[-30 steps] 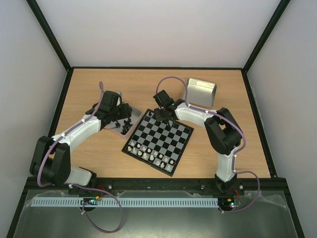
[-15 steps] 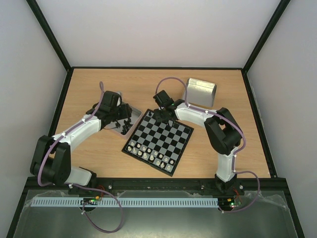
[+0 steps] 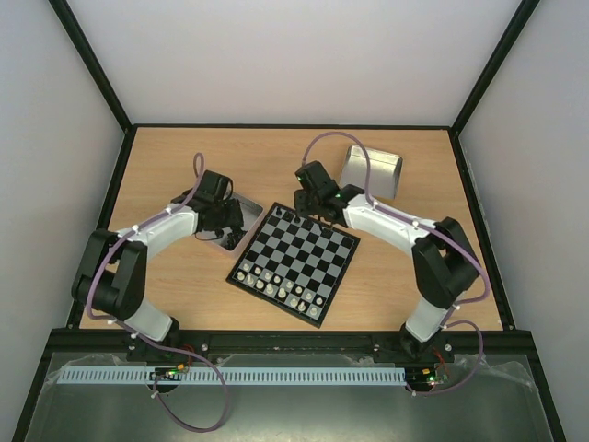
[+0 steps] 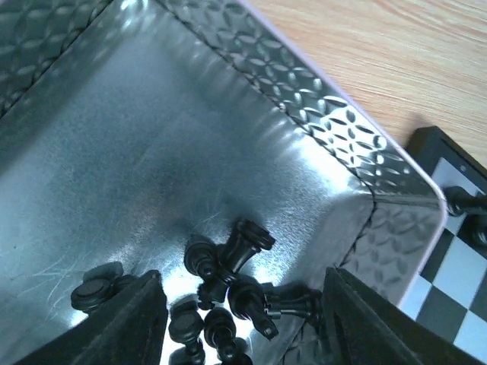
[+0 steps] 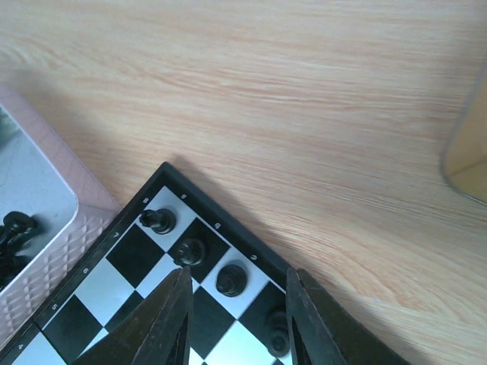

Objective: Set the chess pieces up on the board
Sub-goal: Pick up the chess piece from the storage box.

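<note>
- top view: the board (image 3: 296,261) lies turned cornerwise in the middle of the worktop (image 3: 267,157). pale pieces (image 3: 276,283) line the two rows on its side toward the near edge. only a few black pieces (image 3: 287,215) stand at its far corner.
- the left gripper (image 3: 224,227) hangs over a metal tray (image 3: 248,206) just beside the board, on the side toward the left edge. the right gripper (image 3: 308,207) hovers above the board's far corner. a second tray (image 3: 373,170) sits toward the far right corner, well apart from the board.
- left wrist view: the left gripper (image 4: 240,323) is spread wide. its fingers (image 4: 129,319) stand either side of a loose heap of black pieces (image 4: 232,281) that lie tumbled in one corner of the tray (image 4: 304,84). nothing is grasped yet. a corner of the board (image 4: 456,258) shows just past the tray wall.
- right wrist view: four black pieces (image 5: 189,251) stand in a line on the squares along the board's rim. the right gripper (image 5: 236,334) is released, its fingers (image 5: 163,327) apart above that row with nothing between them.
- progress, as i judge it: the pale side looks set, though the pieces are too small to count. the black side is barely begun, with four placed and most of the set in the tray.
- the left gripper seems lined up for the next pick. the tangled, lying pieces may be hard to take one at a time.
</note>
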You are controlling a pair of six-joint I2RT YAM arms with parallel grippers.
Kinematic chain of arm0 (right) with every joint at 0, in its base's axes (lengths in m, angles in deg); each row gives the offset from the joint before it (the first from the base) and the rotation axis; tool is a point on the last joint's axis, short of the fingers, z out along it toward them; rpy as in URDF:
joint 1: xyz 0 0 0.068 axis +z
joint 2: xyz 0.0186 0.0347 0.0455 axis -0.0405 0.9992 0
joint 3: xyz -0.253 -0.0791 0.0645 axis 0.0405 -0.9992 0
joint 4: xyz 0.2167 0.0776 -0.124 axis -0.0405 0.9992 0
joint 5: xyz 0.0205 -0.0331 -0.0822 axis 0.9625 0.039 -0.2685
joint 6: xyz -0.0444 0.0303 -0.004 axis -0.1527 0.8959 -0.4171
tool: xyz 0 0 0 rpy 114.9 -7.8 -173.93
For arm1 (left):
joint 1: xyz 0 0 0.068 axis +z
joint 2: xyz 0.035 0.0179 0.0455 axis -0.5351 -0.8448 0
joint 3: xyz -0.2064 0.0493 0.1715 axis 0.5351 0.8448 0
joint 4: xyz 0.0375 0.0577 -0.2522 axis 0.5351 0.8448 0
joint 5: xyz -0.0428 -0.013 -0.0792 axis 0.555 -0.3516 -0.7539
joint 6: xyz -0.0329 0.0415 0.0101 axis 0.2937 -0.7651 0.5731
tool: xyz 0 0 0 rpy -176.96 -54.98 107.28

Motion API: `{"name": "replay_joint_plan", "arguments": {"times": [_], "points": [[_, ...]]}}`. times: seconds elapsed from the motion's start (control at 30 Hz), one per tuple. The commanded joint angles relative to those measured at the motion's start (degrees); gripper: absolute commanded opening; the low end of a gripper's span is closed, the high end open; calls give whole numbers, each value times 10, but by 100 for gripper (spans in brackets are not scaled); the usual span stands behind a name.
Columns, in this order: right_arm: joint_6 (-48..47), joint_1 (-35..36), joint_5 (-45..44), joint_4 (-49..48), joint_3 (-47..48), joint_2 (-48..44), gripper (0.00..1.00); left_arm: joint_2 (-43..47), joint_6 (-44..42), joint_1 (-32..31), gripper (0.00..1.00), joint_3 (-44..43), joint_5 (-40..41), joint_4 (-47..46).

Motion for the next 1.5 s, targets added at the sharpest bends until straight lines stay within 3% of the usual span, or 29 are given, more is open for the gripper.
{"name": "replay_joint_plan", "arguments": {"times": [0.0,0.1,0.47,0.67,0.87,1.1,1.3,1.47], "points": [[41,-3,-67,-25,-54,-48,34,-32,-3,4,55,-30,18,39],[51,-3,-61,-33,-81,-65,34,-55,2,5,40,-39,38,51],[71,-3,-32,-38,-110,-75,33,-110,-4,6,22,-59,38,40],[70,-3,-44,-37,-111,-93,32,-115,-5,6,6,-62,54,37],[73,-3,-52,-39,-118,-117,32,-68,-6,-4,3,-72,69,56],[97,-3,-92,-61,-145,-159,32,-39,-15,-62,3,-126,78,99],[131,-4,-147,-92,-188,-216,32,-75,-46,-124,4,-182,32,109],[148,-6,-160,-100,-214,-244,33,-136,-60,-165,6,-228,48,136]]}}
